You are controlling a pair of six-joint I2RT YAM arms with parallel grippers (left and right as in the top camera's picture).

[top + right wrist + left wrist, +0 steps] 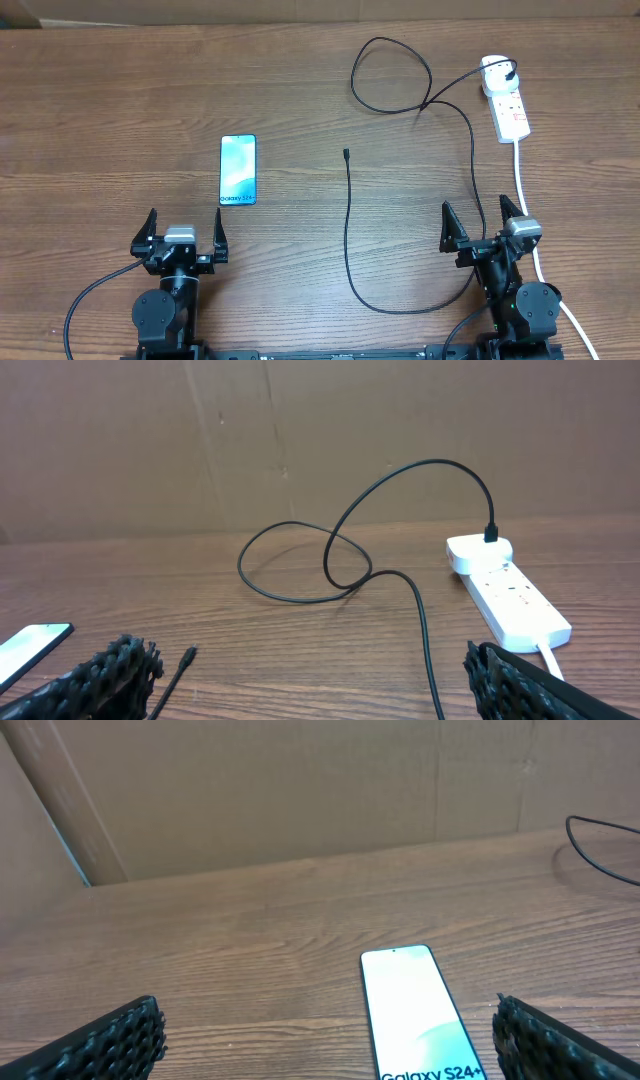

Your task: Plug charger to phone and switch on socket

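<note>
The phone lies flat on the table left of centre, screen up; it also shows in the left wrist view and at the left edge of the right wrist view. The charger cable runs from its connector tip down, around and up in a loop to the white adapter plugged into the socket strip. The strip also shows in the right wrist view, as does the tip. My left gripper and right gripper are open and empty near the front edge.
The strip's thick white cord runs down past the right arm. A cardboard wall stands behind the table. The cable loop lies at the back right.
</note>
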